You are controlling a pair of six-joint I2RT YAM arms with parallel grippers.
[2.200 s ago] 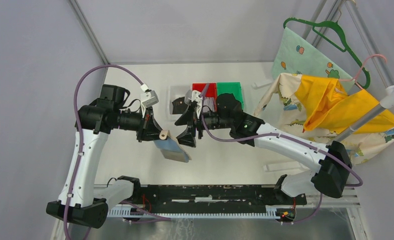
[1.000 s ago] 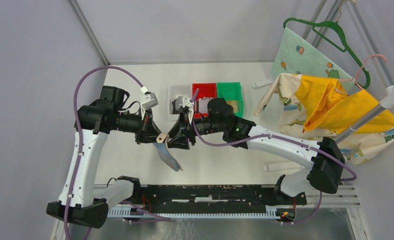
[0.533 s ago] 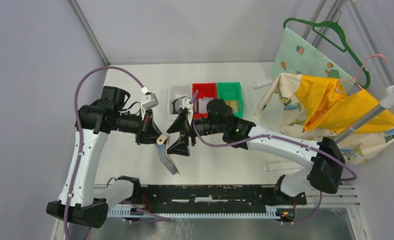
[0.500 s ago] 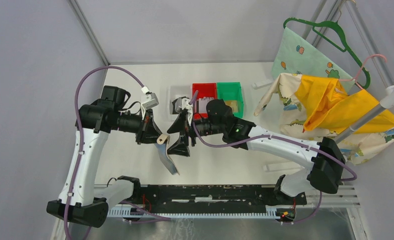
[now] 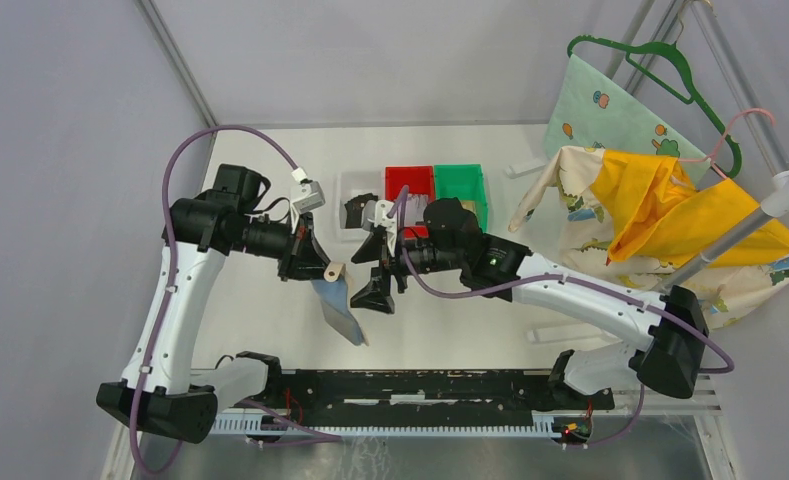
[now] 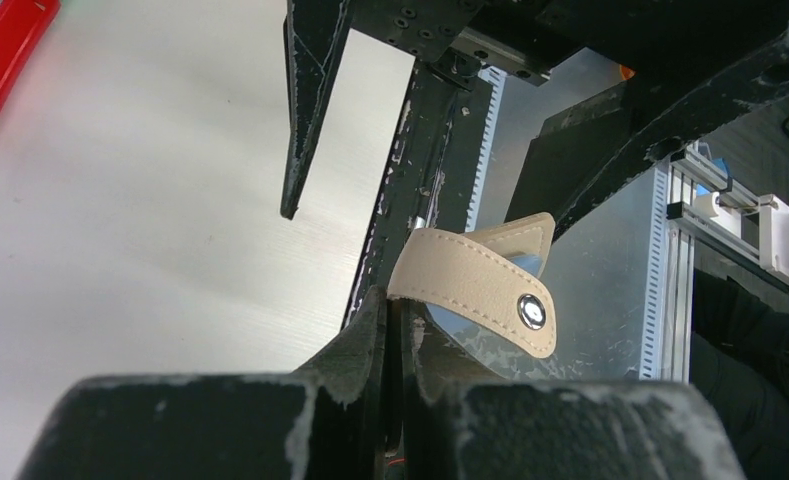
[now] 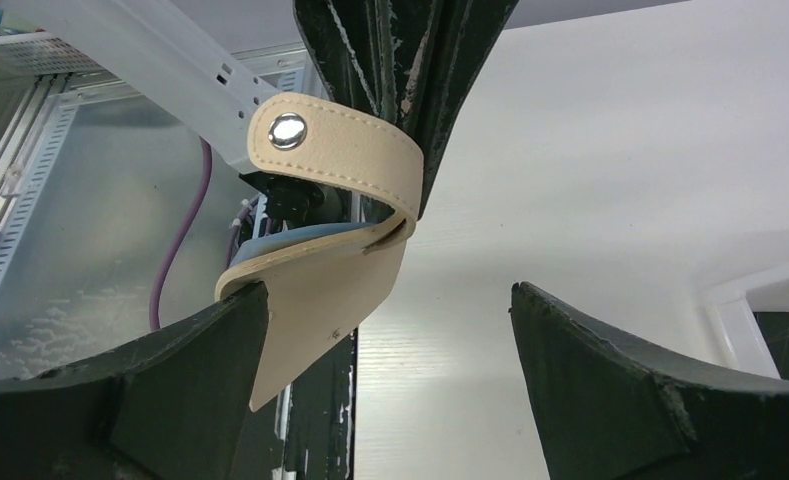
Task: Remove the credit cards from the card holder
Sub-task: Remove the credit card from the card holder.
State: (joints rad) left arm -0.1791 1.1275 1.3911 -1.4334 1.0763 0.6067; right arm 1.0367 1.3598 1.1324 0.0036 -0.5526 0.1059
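My left gripper (image 5: 312, 268) is shut on the beige card holder (image 5: 338, 303) and holds it in the air above the table. Its snap tab (image 6: 475, 289) curls over beside my left jaws, and a blue inner layer shows beneath it. The holder hangs down toward the near edge. My right gripper (image 5: 380, 272) is open just right of the holder; in the right wrist view the beige flap (image 7: 320, 290) rests by my left fingertip (image 7: 220, 330), and the tab (image 7: 335, 160) is above. A dark card (image 5: 358, 212) lies in the white bin (image 5: 342, 188).
A red bin (image 5: 403, 180) and a green bin (image 5: 460, 183) stand behind my right arm. Patterned and yellow cloths (image 5: 660, 210) with hangers fill the right side. The black rail (image 5: 410, 388) runs along the near edge.
My right gripper has shifted slightly toward the near edge with the holder between it and my left gripper. My right gripper stays open beside the hanging holder.
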